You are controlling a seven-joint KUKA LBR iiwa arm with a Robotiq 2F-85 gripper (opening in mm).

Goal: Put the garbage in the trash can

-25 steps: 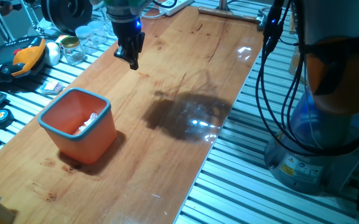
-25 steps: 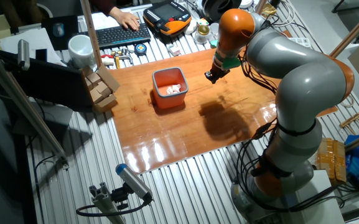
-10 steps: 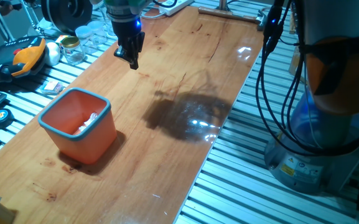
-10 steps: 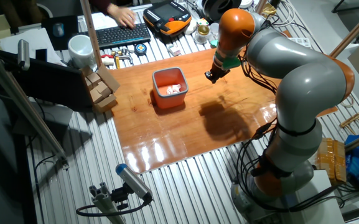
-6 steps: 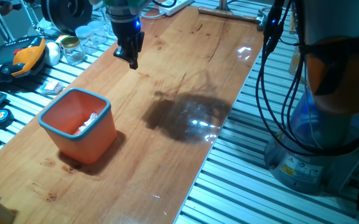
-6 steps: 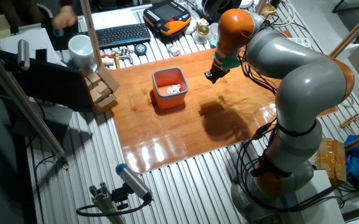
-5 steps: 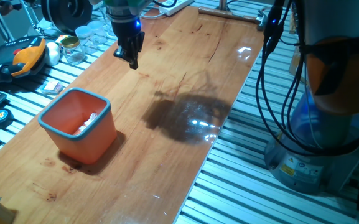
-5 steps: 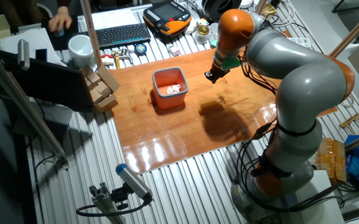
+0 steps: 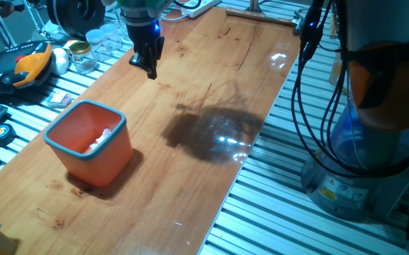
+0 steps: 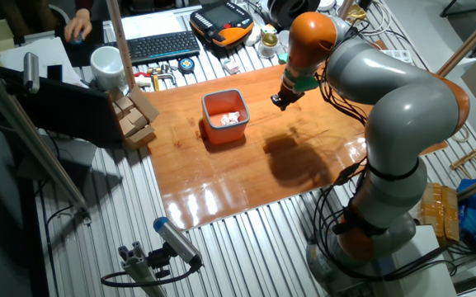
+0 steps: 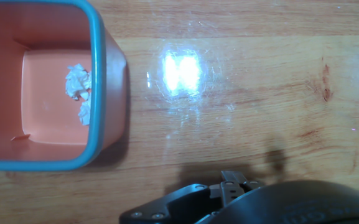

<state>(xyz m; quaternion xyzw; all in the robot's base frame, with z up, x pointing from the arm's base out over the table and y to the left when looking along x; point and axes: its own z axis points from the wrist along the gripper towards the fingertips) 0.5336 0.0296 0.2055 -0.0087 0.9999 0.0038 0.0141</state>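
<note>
**Scrap lying in the bin, arm hanging off to one side**

Left to right in one fixed view: the orange trash can (image 9: 89, 144) with its light blue rim is sitting on the wooden table (image 9: 190, 163), and the white crumpled garbage (image 9: 103, 137) is lying inside on its floor. The hand view is showing the garbage as two small white pieces against the orange bottom (image 11: 78, 81). Further right and well apart from the can, the gripper (image 9: 149, 66) is hanging above bare wood, fingers pointing down and looking pressed together with nothing between them. Clear glass jars (image 9: 96, 44) are standing off the table's far edge.
</note>
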